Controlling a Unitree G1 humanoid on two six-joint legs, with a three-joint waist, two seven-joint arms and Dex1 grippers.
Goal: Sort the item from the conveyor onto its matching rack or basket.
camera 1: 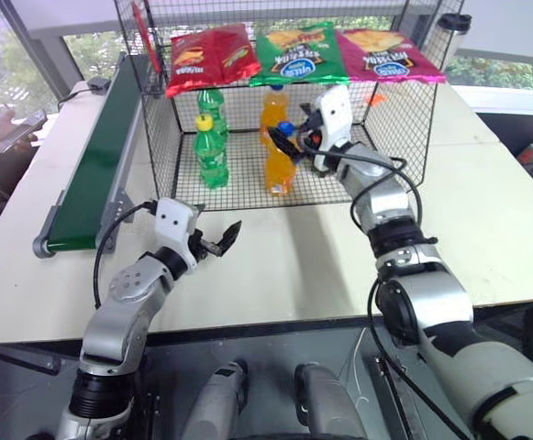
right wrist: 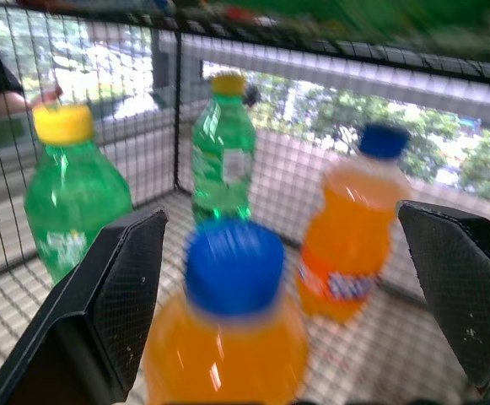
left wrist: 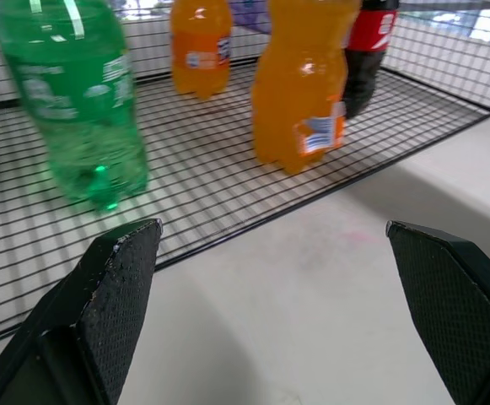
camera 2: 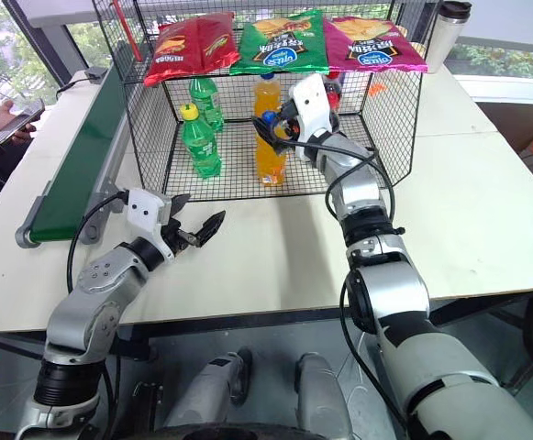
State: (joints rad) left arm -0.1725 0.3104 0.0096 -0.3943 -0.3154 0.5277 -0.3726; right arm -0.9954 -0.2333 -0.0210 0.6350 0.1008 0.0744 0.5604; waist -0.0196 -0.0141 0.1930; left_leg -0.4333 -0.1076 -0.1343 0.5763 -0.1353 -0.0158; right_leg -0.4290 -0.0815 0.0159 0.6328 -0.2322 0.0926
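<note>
The item, an orange soda bottle [camera 1: 280,170] with a blue cap [right wrist: 234,266], stands upright on the mesh floor near the open front of the black wire rack [camera 1: 156,137]. My right gripper [camera 1: 289,139] is open at cap height just in front of it, its fingers [right wrist: 118,287] spread wider than the cap and holding nothing. Over the white table in front of the rack, my left gripper [camera 1: 222,240] is open and empty, pointing at the rack. The dark green conveyor [camera 1: 96,170] runs along the rack's left side with nothing on it.
Inside the rack stand a second orange bottle [camera 1: 272,108], two green bottles [camera 1: 211,151] [camera 1: 213,105] and a cola bottle [left wrist: 369,51]. Three chip bags [camera 1: 298,53] lie on the top shelf. A person's hand holds a phone [camera 2: 14,119] at far left.
</note>
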